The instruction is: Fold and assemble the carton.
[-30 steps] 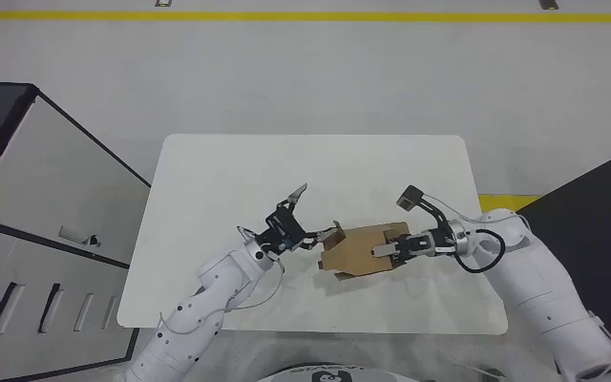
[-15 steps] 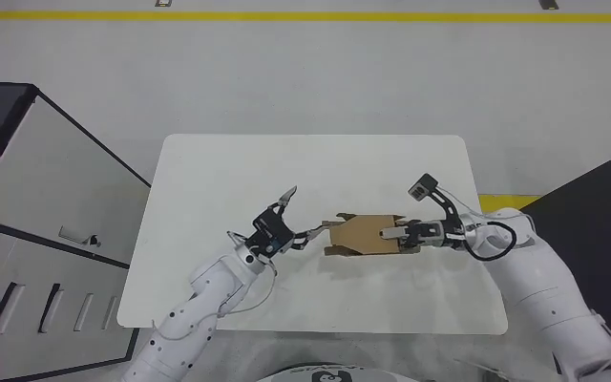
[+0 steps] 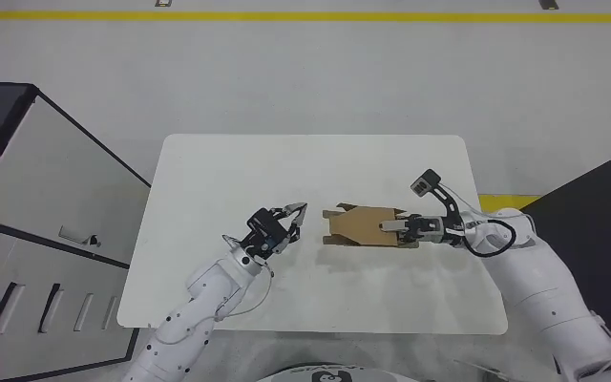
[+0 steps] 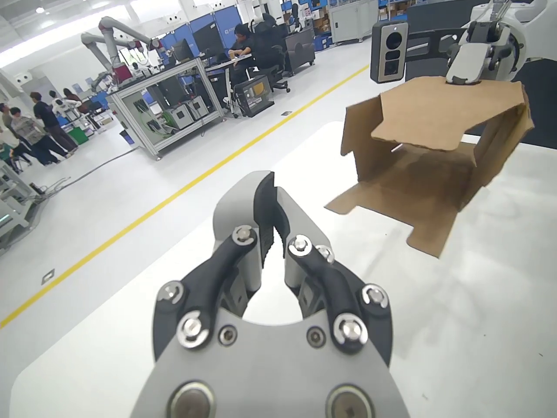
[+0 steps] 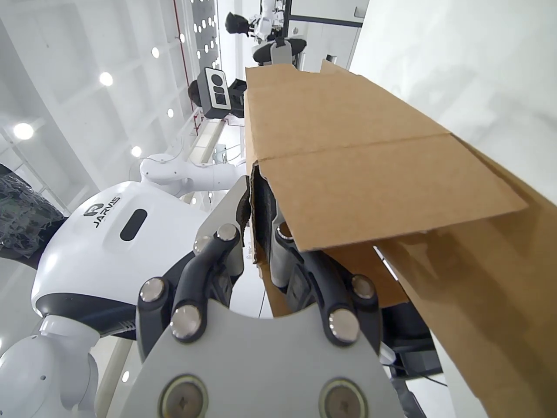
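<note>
The right pincer (image 3: 389,226) is clamped on the carton's (image 3: 361,225) edge. The left pincer (image 3: 298,212), fingers together, hangs near it, not touching.

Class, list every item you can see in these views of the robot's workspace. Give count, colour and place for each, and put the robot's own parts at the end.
carton: one, brown cardboard, partly opened, over the middle of the table, held at one end
table: one, white, in front of the robot
floor line: one, yellow, on the pale floor beyond the table's far edge
cabinet: one, grey with black edging, beside the table on the robot's left
left gripper: one, grey and black, shut on nothing, over the table, apart from the carton's open end
right gripper: one, grey and black, shut on a panel at the carton's other end
</note>
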### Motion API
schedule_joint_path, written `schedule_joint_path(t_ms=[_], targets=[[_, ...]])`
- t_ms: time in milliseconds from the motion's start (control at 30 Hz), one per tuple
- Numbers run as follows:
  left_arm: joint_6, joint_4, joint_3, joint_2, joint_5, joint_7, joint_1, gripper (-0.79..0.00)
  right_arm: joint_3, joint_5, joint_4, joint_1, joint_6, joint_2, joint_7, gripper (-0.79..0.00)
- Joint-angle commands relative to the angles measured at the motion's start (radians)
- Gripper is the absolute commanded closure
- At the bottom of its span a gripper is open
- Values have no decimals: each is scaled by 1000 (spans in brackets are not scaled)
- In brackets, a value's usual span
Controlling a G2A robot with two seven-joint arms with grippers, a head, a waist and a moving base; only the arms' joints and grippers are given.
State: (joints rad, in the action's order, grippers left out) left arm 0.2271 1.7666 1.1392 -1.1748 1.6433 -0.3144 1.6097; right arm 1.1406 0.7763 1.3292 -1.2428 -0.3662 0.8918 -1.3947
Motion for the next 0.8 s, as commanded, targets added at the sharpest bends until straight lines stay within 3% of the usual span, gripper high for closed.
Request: schedule_joint_path(t_ms=[0, 367, 767], targets=[[22, 8, 1, 2, -8, 10, 6, 0, 9, 19, 5, -7, 2, 0, -8, 0], [80, 38, -22, 4, 5, 46, 2, 0, 22, 61, -12, -5, 8, 12, 32, 0], [90, 53, -45, 5, 22, 44, -1, 0, -9, 35, -37, 18, 101, 28, 49, 0]])
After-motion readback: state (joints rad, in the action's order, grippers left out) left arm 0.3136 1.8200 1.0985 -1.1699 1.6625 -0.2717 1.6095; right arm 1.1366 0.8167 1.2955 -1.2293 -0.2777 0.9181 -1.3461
